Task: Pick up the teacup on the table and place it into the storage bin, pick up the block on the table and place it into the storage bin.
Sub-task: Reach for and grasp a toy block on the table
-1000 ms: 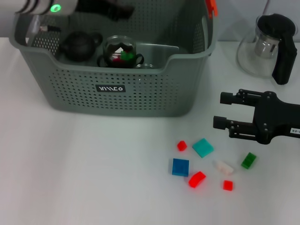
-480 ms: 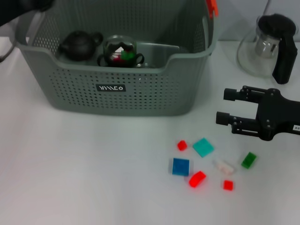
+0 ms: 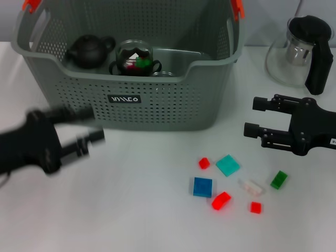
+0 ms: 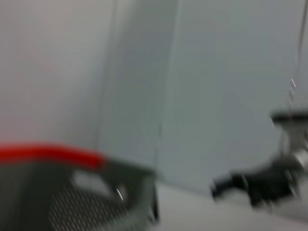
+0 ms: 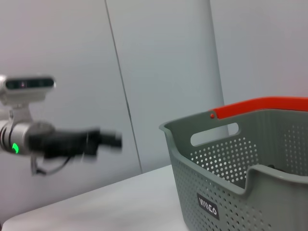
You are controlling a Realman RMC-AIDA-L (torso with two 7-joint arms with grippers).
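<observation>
The left gripper (image 3: pixel 89 126) hangs high over the white table (image 3: pixel 121 210), just in front of the storage bin (image 3: pixel 126 113) near its left front corner, its two fingers parted with nothing between them; it is smeared by motion, so its exact pose is hard to read. Beyond it, inside the bin, a small black teapot (image 3: pixel 89 50) sits at the left and a glass teacup (image 3: pixel 134 56) with black handles stands just beside it, something red and green showing through the glass. With the cup in the basket, the teacup half of the task looks done, which would explain an empty left tool raised above the table. Further right, the blocks lie scattered on the table, near and below the right gripper (image 3: pixel 251 116): a blue block (image 3: pixel 202 187), a small red cube (image 3: pixel 203 163), a teal block (image 3: pixel 227 165), a curved red block (image 3: pixel 221 200), a pale block (image 3: pixel 250 186), a red square block (image 3: pixel 255 207) and a green block (image 3: pixel 279 179). The right gripper hovers above them with its fingers spread and empty, pointing toward the bin, probably poised for the block pick. A glass kettle (image 3: pixel 300 50) with a black handle stands beyond it.
</observation>
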